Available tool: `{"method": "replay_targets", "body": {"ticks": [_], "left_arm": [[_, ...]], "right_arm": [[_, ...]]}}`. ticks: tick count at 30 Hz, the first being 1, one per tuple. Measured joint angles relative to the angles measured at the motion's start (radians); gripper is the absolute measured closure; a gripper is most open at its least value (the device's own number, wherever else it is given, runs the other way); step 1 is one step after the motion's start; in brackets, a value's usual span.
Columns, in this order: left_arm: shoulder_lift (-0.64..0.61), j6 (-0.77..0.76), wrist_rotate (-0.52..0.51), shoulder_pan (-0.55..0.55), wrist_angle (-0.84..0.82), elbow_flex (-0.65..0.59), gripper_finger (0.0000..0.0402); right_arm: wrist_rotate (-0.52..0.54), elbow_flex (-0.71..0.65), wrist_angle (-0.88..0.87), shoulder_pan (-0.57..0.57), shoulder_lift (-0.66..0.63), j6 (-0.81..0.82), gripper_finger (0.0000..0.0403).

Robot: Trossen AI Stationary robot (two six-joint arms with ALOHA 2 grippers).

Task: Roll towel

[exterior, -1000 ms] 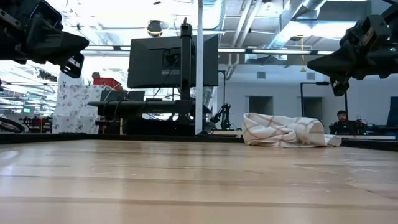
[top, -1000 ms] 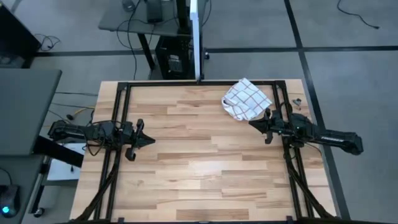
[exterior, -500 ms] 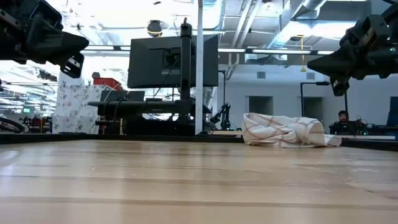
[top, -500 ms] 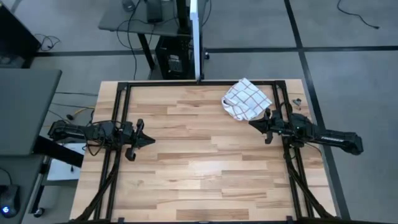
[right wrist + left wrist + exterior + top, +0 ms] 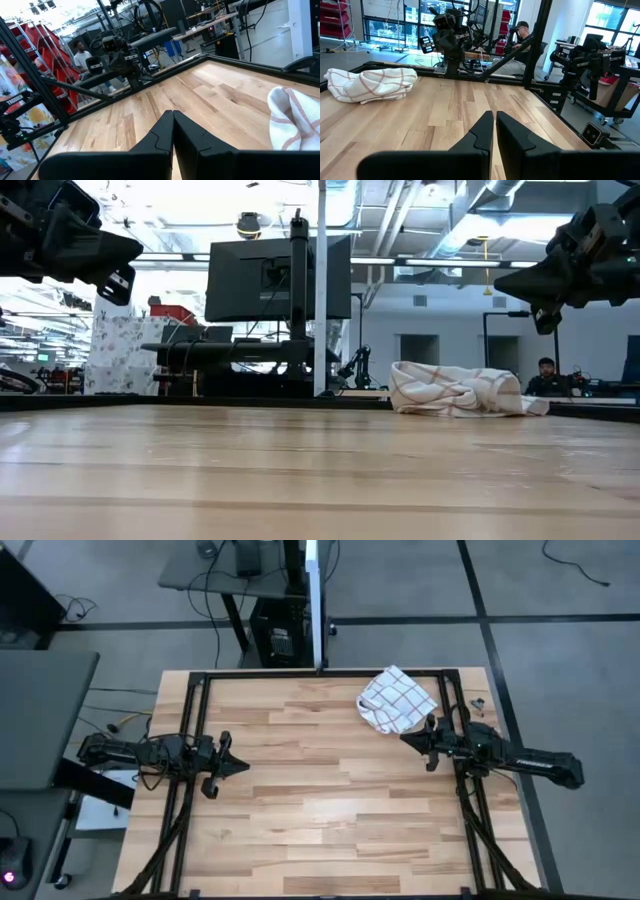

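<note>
we see the towel (image 5: 397, 700) lying in a bunched-up heap near the upper right of the high view, on the wooden table (image 5: 320, 830). it is white with thin red-brown lines that make squares. in the low view the towel (image 5: 455, 391) sits as a low lump at the far right side of the table top.

our right gripper (image 5: 405, 738) is in the right middle of the high view, just below the towel. it floats above the table and its tip points toward the middle. its jaws are pressed tight together with nothing between them. in the right wrist view the two dark fingers (image 5: 161, 134) meet in a thin line, and a bit of towel (image 5: 295, 120) shows at the right edge.

our left gripper (image 5: 243, 766) is in the left middle of the high view, far from the towel. its jaws are clenched too and hold nothing.

a person (image 5: 546, 375) sits far back in the room, at the right of the low view.
</note>
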Motion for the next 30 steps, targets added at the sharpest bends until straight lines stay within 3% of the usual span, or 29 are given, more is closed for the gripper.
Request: {"method": "replay_targets", "body": {"ticks": [10, 15, 19, 25, 27, 30], "left_arm": [[0.000, 0.000, 0.000, 0.000, 0.000, 0.000, 0.0395], [0.000, 0.000, 0.000, 0.000, 0.000, 0.000, 0.0395], [0.000, 0.000, 0.000, 0.000, 0.000, 0.000, 0.0395], [0.000, 0.000, 0.000, 0.000, 0.000, 0.000, 0.0395], [0.000, 0.000, 0.000, 0.000, 0.000, 0.000, 0.0395], [0.000, 0.000, 0.000, 0.000, 0.000, 0.000, 0.0395]], "right_arm": [[0.000, 0.000, 0.000, 0.000, 0.000, -0.011, 0.0403], [0.007, 0.000, 0.000, -0.019, 0.000, -0.448, 0.0403], [0.008, 0.000, 0.000, -0.022, 0.000, -0.579, 0.0403], [0.008, 0.000, 0.003, -0.022, 0.000, -0.580, 0.0403], [0.005, 0.000, 0.012, -0.020, 0.000, -0.468, 0.0403], [0.000, 0.000, 0.055, -0.017, 0.000, -0.169, 0.0403]]}}
